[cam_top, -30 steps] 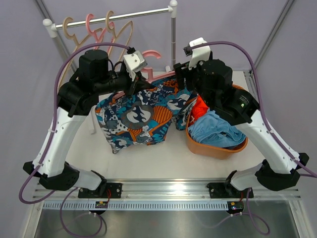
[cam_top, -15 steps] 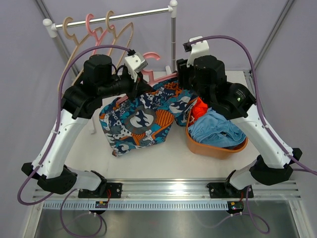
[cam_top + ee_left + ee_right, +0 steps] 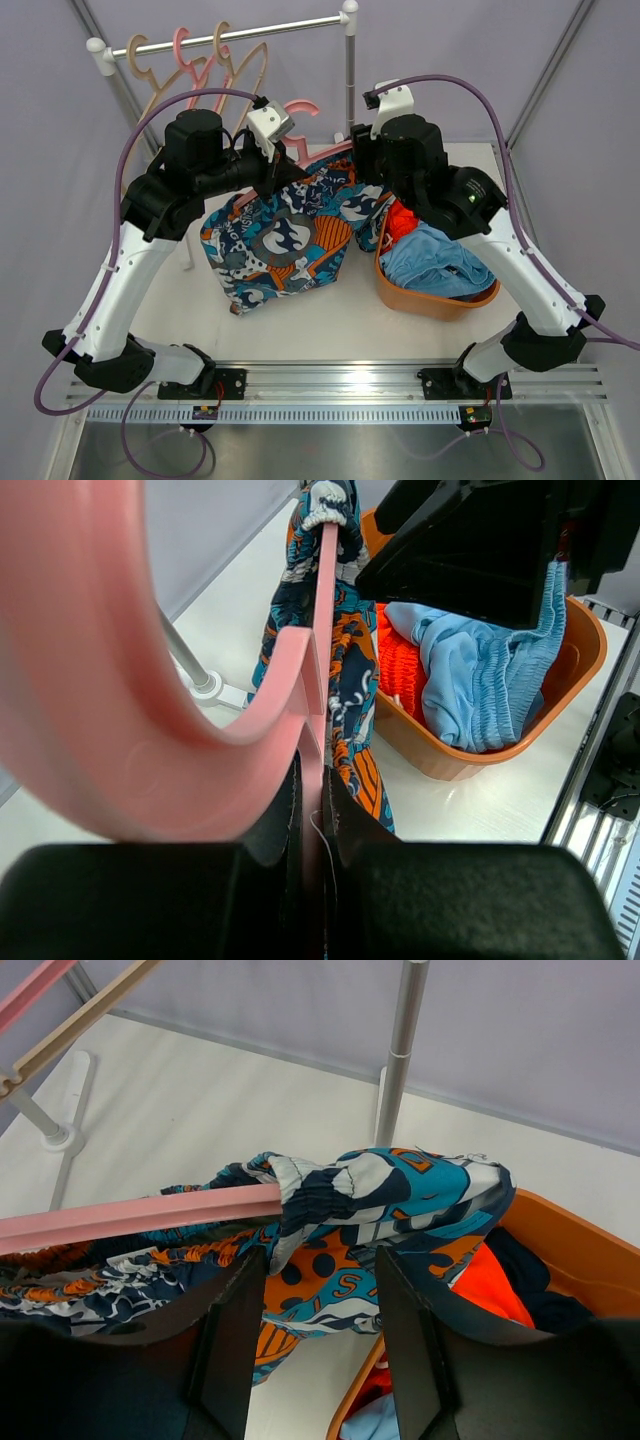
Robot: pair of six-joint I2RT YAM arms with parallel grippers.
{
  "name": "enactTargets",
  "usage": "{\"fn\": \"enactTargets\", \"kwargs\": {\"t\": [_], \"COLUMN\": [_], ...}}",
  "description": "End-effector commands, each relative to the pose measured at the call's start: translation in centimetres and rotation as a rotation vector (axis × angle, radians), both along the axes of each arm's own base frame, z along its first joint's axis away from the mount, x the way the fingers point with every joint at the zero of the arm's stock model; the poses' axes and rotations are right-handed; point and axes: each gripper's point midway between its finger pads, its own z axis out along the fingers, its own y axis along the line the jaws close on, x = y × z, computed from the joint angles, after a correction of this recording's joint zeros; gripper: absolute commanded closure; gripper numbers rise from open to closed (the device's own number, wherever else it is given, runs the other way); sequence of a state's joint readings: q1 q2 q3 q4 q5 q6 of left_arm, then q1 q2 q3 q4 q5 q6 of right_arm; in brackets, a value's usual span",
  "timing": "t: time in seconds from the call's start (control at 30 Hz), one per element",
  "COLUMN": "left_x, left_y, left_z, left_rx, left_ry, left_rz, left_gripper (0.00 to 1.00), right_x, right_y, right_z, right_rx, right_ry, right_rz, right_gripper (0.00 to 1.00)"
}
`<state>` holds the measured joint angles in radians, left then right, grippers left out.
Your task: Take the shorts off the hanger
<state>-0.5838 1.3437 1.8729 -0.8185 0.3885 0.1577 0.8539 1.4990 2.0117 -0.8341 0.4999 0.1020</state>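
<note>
Left gripper [image 3: 315, 815] is clamping the pink hanger [image 3: 326, 610]; right gripper [image 3: 320, 1272], jaws half open, is closing on the multicolour shorts [image 3: 400, 1195] near the desk's far edge.

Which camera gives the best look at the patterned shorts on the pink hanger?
The top external view: the patterned shorts hang spread out, nearly all visible. The left wrist sees them edge-on along the pink hanger; the right wrist shows the waistband bunched over the hanger's end and part of the fabric below.
</note>
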Motion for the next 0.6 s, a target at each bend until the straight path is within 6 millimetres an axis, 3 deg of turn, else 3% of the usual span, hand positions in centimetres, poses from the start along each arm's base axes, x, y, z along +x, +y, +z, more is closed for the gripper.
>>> {"fn": "enactTargets", "kwargs": {"t": [0.0, 0.23, 0.57], "left_x": [-0.6, -0.5, -0.1], "left_y": [-0.2, -0.4, -0.6], "left_z": [3.6, 2.9, 2.3], "left_rx": [-0.084, -0.075, -0.062], "left_ry": [-0.102, -0.086, -0.071], "left_rz": [-0.017, -0.023, -0.018], "left_gripper": [1.00, 1.00, 1.00], "right_x": [1.2, 2.2, 2.2], "right_y": [0.5, 1.0, 0.6], "right_z": [0.4, 0.8, 2.0], "right_rx": [0.029, 0.067, 0.121], "right_ry": [-0.023, -0.036, -0.068], "right_rz": [-0.039, -0.049, -0.061], "right_gripper": [0.47, 0.58, 0.51]}}
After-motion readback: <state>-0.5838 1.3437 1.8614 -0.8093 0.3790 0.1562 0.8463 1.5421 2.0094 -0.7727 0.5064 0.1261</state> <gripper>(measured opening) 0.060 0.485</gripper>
